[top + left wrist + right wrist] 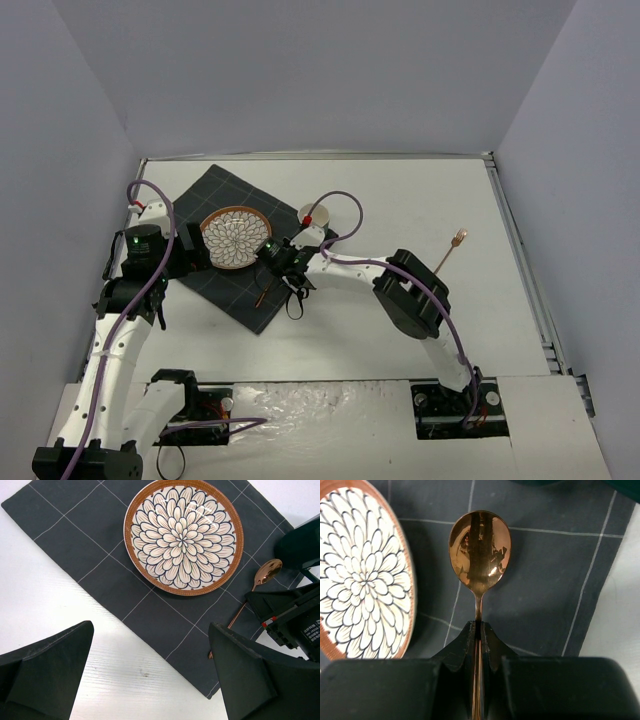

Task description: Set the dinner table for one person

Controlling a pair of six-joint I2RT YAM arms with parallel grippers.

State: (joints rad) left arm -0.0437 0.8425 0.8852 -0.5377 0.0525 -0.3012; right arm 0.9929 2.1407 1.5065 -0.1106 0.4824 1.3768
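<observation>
White table (400, 200) fills your top view, its long axis running left to right. Your right wrist view shows the right jaws clamped on the copper spoon (480, 555) by its handle, bowl over the grey mat (545, 580). Left jaws gape wide over the mat's edge.

The left arm (112, 345) and right arm (350, 268) are white tubes with black joint housings, each trailing a purple cable (345, 197) behind its tool. The left tool (150, 630) has broad matte-black wedge fingers (50, 675); the right tool (478, 626) is black with a small white-lettered label (311, 630) and red dots (272, 620).
</observation>
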